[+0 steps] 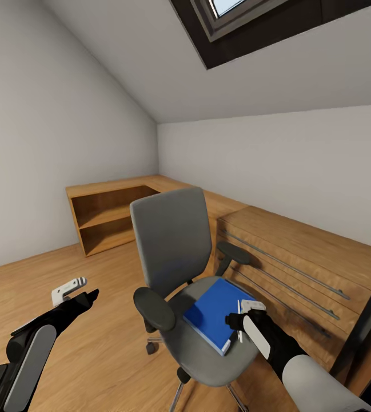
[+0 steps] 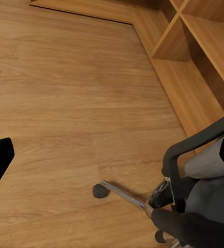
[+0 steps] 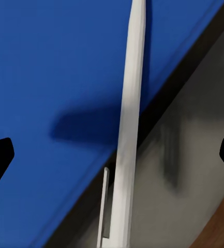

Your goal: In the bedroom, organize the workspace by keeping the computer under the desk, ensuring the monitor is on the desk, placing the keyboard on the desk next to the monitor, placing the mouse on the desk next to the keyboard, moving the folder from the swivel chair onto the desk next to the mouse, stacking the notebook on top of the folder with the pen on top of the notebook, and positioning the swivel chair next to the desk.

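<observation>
Overhanging the folder [image 3: 55, 77] edge, pen [image 3: 130, 124] between spread right tool [image 3: 112, 155] tips.

The grey swivel chair [image 1: 176, 252] stands on the wooden floor, its tall back upright. A bright blue folder [image 1: 214, 313] lies flat on its seat. A slim white pen [image 3: 130, 129] lies across the folder's edge, apparently resting on it.
</observation>
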Available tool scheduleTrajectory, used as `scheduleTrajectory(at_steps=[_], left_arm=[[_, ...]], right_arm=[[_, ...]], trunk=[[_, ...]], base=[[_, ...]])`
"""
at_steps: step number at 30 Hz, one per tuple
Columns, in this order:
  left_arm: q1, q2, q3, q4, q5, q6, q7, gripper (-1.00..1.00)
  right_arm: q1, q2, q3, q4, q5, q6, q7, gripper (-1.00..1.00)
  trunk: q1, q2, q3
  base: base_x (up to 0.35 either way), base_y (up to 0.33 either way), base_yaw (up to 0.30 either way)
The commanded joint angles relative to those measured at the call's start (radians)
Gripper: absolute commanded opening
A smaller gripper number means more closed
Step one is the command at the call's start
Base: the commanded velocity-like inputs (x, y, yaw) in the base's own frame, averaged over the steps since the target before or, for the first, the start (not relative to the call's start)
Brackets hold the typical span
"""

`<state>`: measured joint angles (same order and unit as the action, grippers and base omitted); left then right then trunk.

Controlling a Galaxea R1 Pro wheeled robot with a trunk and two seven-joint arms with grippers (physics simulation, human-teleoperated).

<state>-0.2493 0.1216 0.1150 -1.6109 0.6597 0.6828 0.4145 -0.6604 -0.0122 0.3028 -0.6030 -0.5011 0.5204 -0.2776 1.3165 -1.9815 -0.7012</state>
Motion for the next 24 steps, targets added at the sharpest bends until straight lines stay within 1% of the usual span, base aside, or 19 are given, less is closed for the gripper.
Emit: scheduleTrajectory(at_steps=[1,13,15,24], left_arm=[[-0.001,0.000,0.000,-0.001,0.011,0.003,0.009,1.00],[-0.001,0.000,0.000,-0.001,0.011,0.003,0.009,1.00],[-0.001,0.000,0.000,-0.001,0.011,0.003,0.009,1.00],[-0.001,0.000,0.000,-0.001,0.011,0.003,0.009,1.00]], right_arm=[[-0.001,-0.001,0.007,-0.002,-0.010,0.003,-0.009,1.00],[-0.001,-0.002,0.007,-0.002,-0.010,0.003,-0.011,1.00],[-0.001,-0.002,0.007,-0.002,-0.010,0.003,-0.011,1.00],[-0.001,-0.002,0.007,-0.002,-0.010,0.003,-0.011,1.00]], trunk=[[0.000,-0.001,-0.001],[0.000,-0.001,-0.001],[0.008,-0.015,-0.007],[0.008,-0.015,-0.007]], base=[[0.000,0.000,0.000],[0.000,0.000,0.000],[0.000,0.000,0.000],[0.000,0.000,0.000]])
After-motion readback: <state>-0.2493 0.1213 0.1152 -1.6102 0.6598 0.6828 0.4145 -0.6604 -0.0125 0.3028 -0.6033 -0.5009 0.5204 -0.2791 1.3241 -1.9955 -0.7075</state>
